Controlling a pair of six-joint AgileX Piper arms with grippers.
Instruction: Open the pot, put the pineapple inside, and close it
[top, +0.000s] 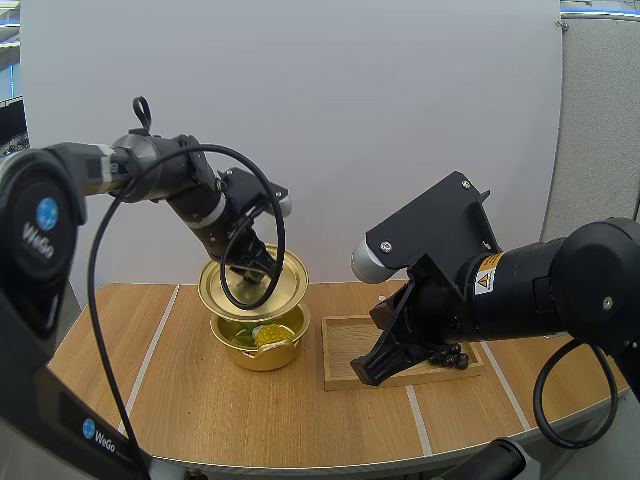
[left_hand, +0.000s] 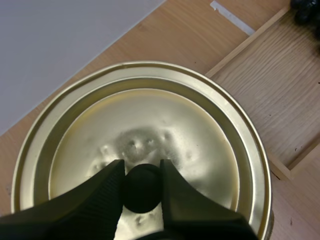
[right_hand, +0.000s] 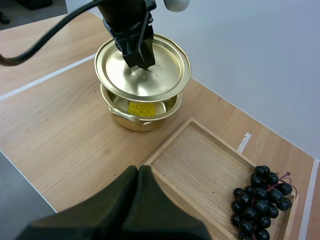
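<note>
A gold pot (top: 262, 346) (right_hand: 135, 120) stands on the table with a yellow pineapple (top: 271, 335) (right_hand: 141, 108) inside it. The gold lid (top: 253, 284) (left_hand: 145, 145) (right_hand: 145, 67) hangs a little above the pot, slightly tilted. My left gripper (top: 243, 266) (left_hand: 142, 186) (right_hand: 138, 56) is shut on the lid's black knob (left_hand: 142, 187). My right gripper (top: 366, 372) (right_hand: 138, 172) is shut on nothing and hovers over the near edge of the wooden tray (top: 345, 350) (right_hand: 200, 165).
A bunch of dark grapes (top: 449, 355) (right_hand: 262, 202) lies at the right end of the tray. White tape lines (top: 150, 345) cross the wooden table. The table's front edge is near my right arm.
</note>
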